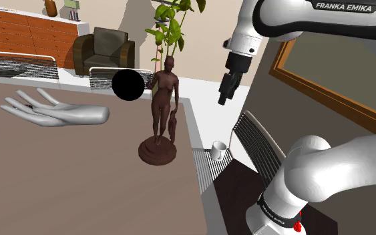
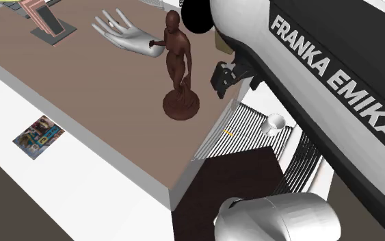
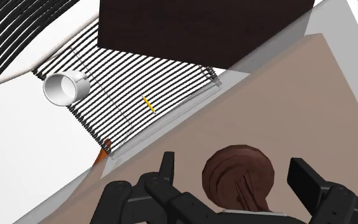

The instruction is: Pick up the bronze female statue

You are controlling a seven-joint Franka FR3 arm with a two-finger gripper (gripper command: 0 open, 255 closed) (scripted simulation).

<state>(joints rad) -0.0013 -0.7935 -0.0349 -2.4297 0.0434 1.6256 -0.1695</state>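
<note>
Pincer (image 1: 225,92) hangs open near the brown female statue (image 1: 163,100), not touching it.

The statue (image 1: 163,100) had a smooth, dark reddish-brown sheen, like metal. The hand sculpture (image 1: 53,110) looked glossy and pale grey. The table (image 1: 79,187) top was matt tan. The dresser (image 1: 33,40) showed orange wood grain. The pincer (image 1: 224,99) was matt black.
</note>
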